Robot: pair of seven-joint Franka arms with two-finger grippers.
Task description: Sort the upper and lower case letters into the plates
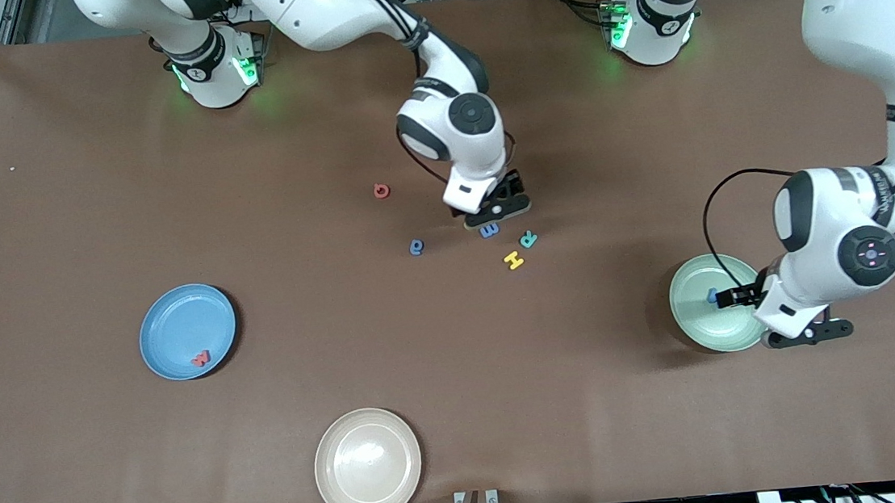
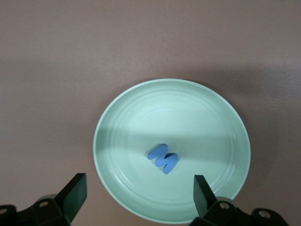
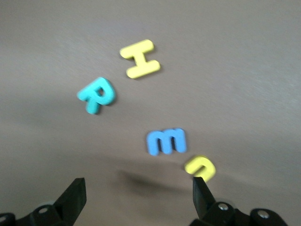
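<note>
A mint green plate (image 1: 705,326) (image 2: 197,113) lies at the left arm's end of the table. A blue letter (image 2: 163,158) (image 1: 712,294) rests in it. My left gripper (image 2: 140,195) (image 1: 743,298) hangs open over this plate with nothing between its fingers. The blue plate (image 1: 178,320) at the right arm's end holds a red letter (image 1: 200,358). My right gripper (image 3: 138,197) (image 1: 497,213) is open and empty over mid-table. By it lie a blue m (image 3: 166,141) (image 1: 488,230), a yellow n (image 3: 201,167), a teal R (image 3: 96,94) (image 1: 528,239) and a yellow H (image 3: 140,58) (image 1: 514,259).
A red letter (image 1: 382,190) and a blue letter (image 1: 416,247) lie apart from the cluster, toward the right arm's end. A beige plate (image 1: 367,463) sits near the table edge closest to the front camera.
</note>
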